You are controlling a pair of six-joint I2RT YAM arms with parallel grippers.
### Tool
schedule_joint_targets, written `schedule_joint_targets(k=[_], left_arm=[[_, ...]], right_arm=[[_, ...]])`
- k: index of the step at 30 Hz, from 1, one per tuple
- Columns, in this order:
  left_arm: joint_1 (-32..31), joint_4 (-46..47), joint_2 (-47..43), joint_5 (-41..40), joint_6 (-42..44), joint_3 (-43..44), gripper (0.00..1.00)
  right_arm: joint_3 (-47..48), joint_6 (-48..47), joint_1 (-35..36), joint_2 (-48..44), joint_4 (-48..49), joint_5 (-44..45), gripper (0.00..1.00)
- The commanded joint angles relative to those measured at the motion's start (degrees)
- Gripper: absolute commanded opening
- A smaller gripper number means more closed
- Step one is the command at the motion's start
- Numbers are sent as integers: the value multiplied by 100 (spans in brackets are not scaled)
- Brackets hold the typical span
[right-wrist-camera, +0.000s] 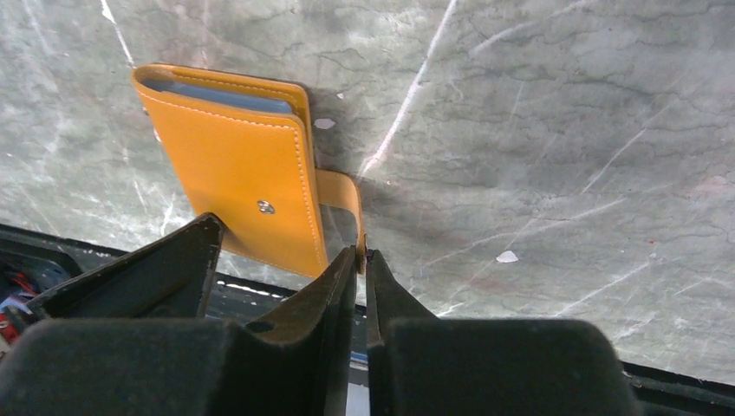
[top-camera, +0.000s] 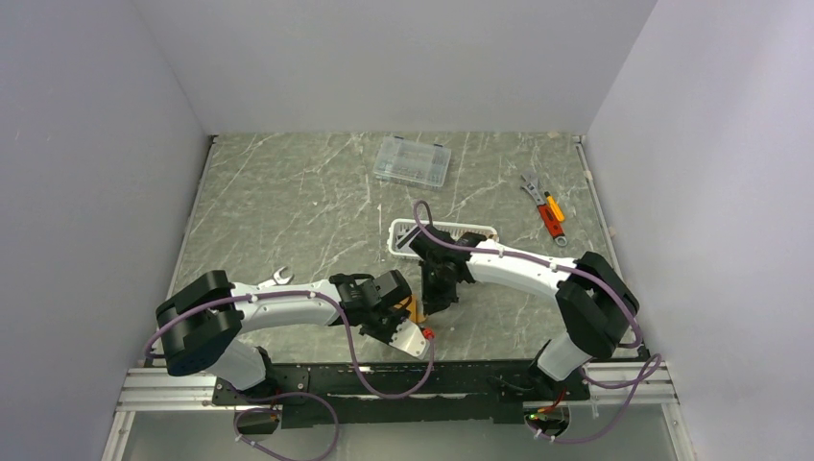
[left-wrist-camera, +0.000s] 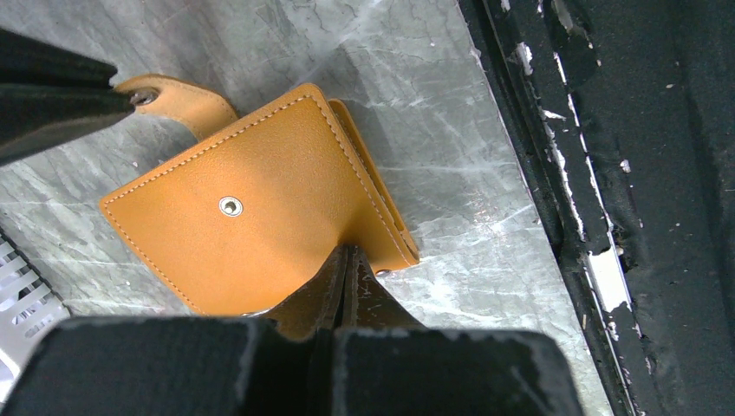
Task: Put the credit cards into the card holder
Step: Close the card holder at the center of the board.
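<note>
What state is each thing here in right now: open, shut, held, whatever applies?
Wallet: folded shut, snap undone.
Strap: unsnapped, sticking out sideways.
Blue card: tucked inside the wallet, edge showing.
Left gripper: shut on the wallet's edge.
Right gripper: shut on the strap's end.
Clear box: lid looks closed.
Basket: upright, partly hidden.

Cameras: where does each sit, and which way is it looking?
Top: above and behind, looking down on the table; left arm and right arm show.
Left wrist: looks along the left gripper, shut on the card holder.
Right wrist: looks along the right gripper, pinching its strap.
Shared: wrist views both show the card holder.
</note>
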Motion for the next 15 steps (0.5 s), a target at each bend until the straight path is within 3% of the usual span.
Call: schedule_joint_targets(k=[1, 4, 10, 15], left_arm=[[-46, -70, 51, -3, -81, -47, 0], [-46, -64, 34, -8, -82, -55, 0], [-46, -79, 43, -37, -101, -47, 0], [-46, -59, 50, -104, -105, -55, 0]], right_arm=[[-149, 74, -3, -210, -8, -132, 13], [-205, 95, -1, -207, 43, -179, 13], [-254, 180, -26, -388, 88, -105, 0], [-307, 269, -30, -538, 213, -147, 0]])
